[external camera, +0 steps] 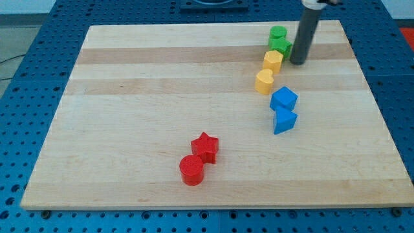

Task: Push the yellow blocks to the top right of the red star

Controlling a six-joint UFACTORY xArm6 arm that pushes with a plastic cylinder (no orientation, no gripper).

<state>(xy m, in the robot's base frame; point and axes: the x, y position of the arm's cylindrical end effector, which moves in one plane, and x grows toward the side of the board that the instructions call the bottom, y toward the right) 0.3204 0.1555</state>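
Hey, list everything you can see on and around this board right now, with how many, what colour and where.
Board: one, pale wood, fills most of the view.
Perforated base: one, blue, under and around the board.
Green blocks: two, touching, view's top right.
Yellow hexagon block: one, just below the green ones.
Yellow heart block: one, just below the hexagon.
Blue blocks: two, stacked in a column, right of centre.
Red star: one, lower centre.
Red cylinder: one, touching the star's lower left.
My tip: one dark rod, right of the yellow hexagon, beside the green blocks.
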